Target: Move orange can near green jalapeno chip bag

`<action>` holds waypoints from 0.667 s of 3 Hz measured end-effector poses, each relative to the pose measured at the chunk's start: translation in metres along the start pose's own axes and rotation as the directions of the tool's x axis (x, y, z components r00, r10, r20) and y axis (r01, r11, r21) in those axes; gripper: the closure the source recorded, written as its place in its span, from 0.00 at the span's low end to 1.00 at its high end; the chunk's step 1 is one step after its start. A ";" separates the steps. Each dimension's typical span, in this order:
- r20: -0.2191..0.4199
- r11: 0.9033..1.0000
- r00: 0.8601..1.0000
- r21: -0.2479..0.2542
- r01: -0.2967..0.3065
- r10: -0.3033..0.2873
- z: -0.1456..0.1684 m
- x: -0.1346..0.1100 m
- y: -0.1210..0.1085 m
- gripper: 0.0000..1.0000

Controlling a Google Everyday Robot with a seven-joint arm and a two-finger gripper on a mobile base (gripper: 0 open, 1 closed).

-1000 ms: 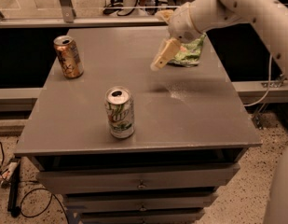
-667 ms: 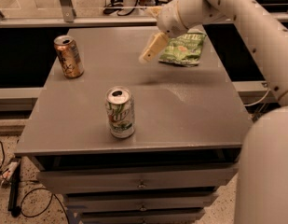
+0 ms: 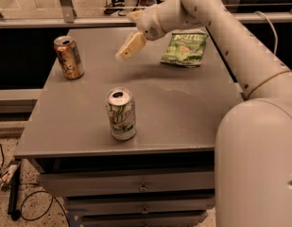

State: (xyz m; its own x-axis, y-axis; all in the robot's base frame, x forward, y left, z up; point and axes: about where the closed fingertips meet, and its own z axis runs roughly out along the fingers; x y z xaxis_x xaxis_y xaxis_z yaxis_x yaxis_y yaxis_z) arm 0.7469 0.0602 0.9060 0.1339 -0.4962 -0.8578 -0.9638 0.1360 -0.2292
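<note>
The orange can (image 3: 69, 57) stands upright near the table's left edge, towards the back. The green jalapeno chip bag (image 3: 184, 48) lies flat at the back right of the table. My gripper (image 3: 125, 52) hangs above the table's back middle, between the can and the bag, nearer the bag and about a can's height to the right of the orange can. It holds nothing. My arm reaches in from the upper right and passes over the bag's back edge.
A white can with green lettering (image 3: 121, 113) stands upright near the table's front middle. The grey table (image 3: 183, 108) has drawers beneath its front edge. A metal rail and glass run behind the table. My robot body fills the lower right.
My gripper has swung left across the back of the table, from over the chip bag towards the orange can. The cans and the bag have not moved.
</note>
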 end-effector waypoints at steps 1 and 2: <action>0.074 0.999 0.997 -0.039 -0.036 0.039 0.033 -0.010 0.012 0.00; 0.141 0.993 0.987 -0.100 -0.062 0.076 0.069 -0.022 0.032 0.00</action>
State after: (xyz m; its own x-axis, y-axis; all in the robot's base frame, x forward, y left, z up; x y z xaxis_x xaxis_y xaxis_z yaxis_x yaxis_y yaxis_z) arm 0.7287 0.1347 0.8857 0.0917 -0.3589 -0.9289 -0.9885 0.0801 -0.1285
